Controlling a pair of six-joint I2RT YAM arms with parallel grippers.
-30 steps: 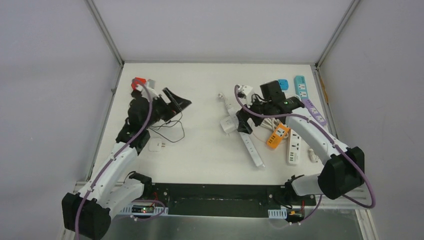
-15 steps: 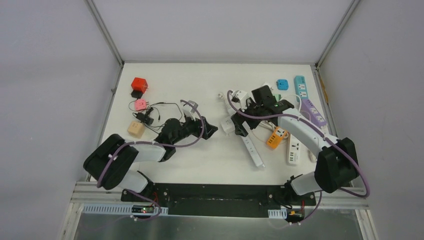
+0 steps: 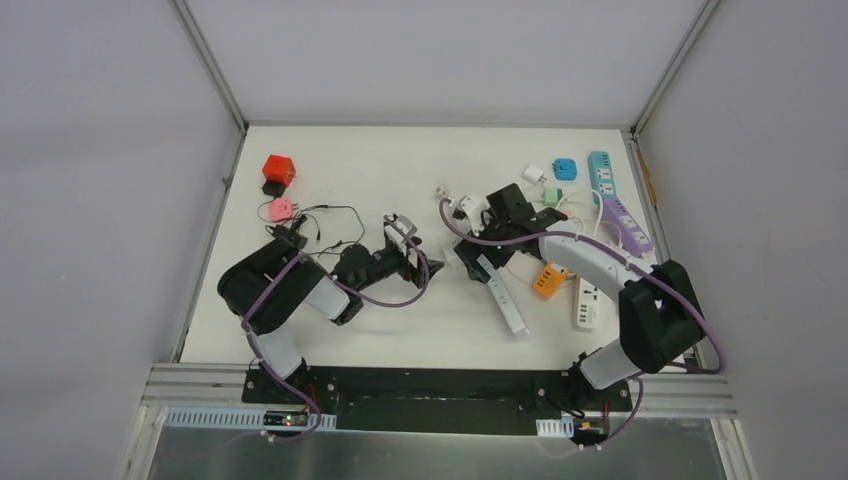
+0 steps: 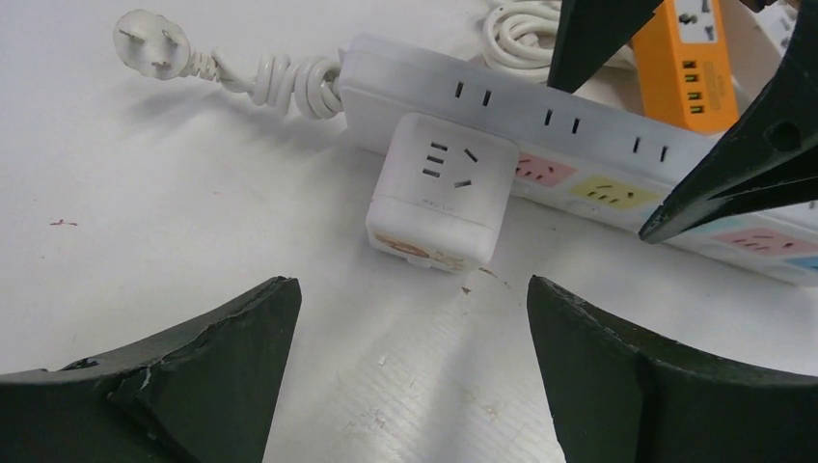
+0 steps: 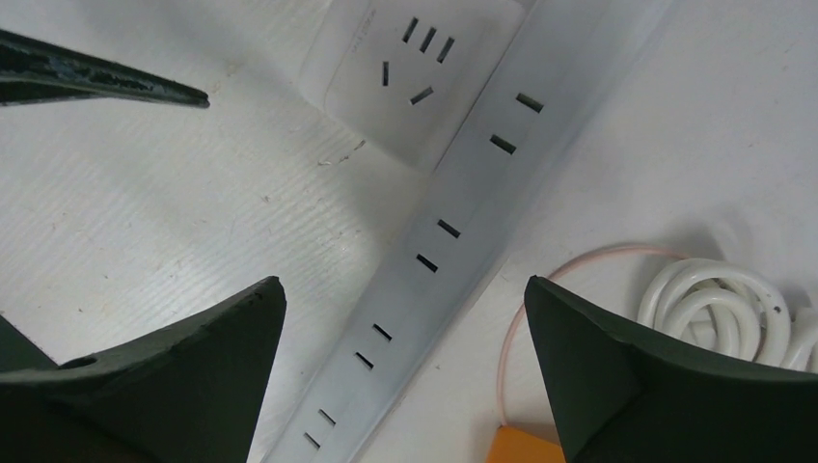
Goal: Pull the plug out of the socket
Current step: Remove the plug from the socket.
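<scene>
plug [image 4: 442, 190], a white cube adapter, sits near the middle of the desk [image 3: 400, 330], pressed against the long side of the white power strip [image 4: 598, 145]. it looks seated in its socket, though the prongs are hidden, so by my reading none of the pull is done yet. the desk also carries other strips and adapters, with an orange strip [image 4: 699, 58] just to the right of this pair. the power strip lies flat, its coiled cord [image 4: 289, 82] at one end. the left pincer [image 4: 407, 289] hovers low in front of the cube, spread wide and grasping nothing. the right pincer [image 5: 402, 285] hangs over the strip beside the cube, likewise spread and empty. what is left: steady the strip, close on the cube, draw it free.
</scene>
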